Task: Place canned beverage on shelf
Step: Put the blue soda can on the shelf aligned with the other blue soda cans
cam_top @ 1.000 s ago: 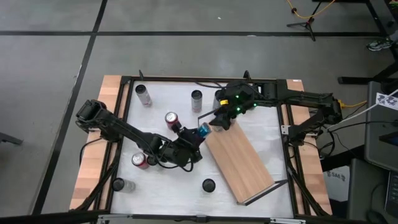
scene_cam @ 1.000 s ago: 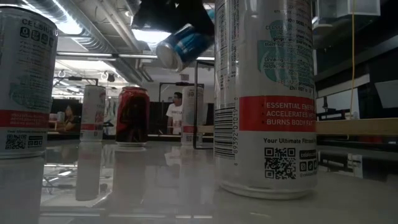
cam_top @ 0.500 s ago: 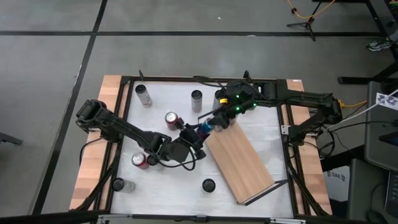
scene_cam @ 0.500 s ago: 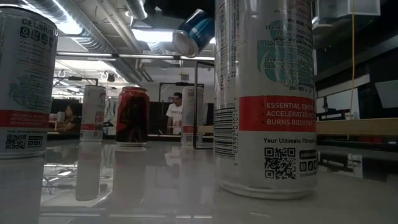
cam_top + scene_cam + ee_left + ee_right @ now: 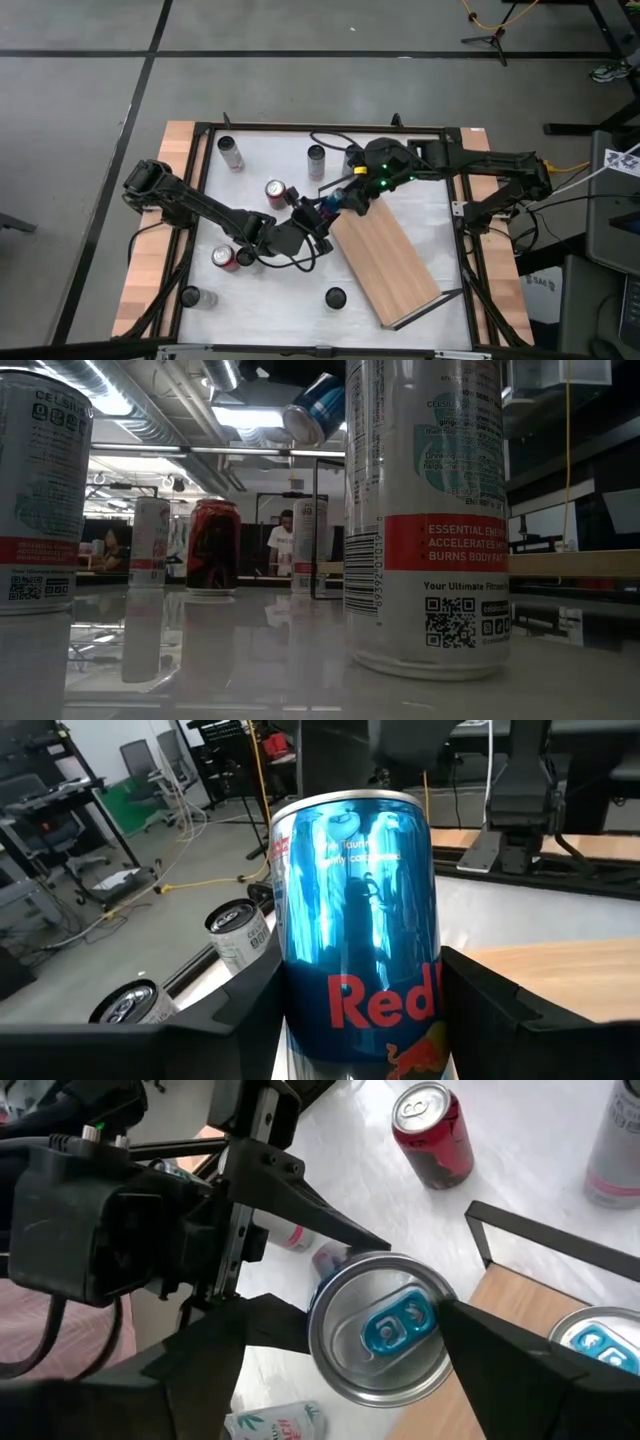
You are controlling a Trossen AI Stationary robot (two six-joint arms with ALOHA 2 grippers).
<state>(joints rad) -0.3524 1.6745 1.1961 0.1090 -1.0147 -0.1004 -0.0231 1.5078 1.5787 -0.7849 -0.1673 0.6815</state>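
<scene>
A blue Red Bull can (image 5: 331, 204) is held up above the table, tilted; it shows high in the low view (image 5: 315, 408). My left gripper (image 5: 320, 213) is shut on it. My right gripper (image 5: 348, 196) is open, and its fingers (image 5: 250, 1350) stand on either side of the can's top end (image 5: 385, 1330). The shelf (image 5: 385, 262), a light-wood board with black wire rails at its short ends, lies slantwise on the white table, just right of the can. My left gripper pinches the can's lower body (image 5: 305, 1010) between its two fingers (image 5: 235, 1020), which lie along the can's sides. It comes from the table's left. The can is lifted clear and tilted, its top toward my right gripper. My right gripper's fingers are very close to the can's top rim (image 5: 440, 1342); I cannot tell whether they touch it.
Several other cans stand on the table: three silver ones at the back (image 5: 231, 152) (image 5: 316, 160), a red one (image 5: 277, 191), a pink one (image 5: 225, 258), and two near the front (image 5: 190, 297) (image 5: 335, 298). A large white can (image 5: 425, 510) fills the low view. People show in the room behind.
My left gripper has risen and gone toward the table's right with the blue can, bringing its top end between my right gripper's fingers. My right gripper has barely moved.
</scene>
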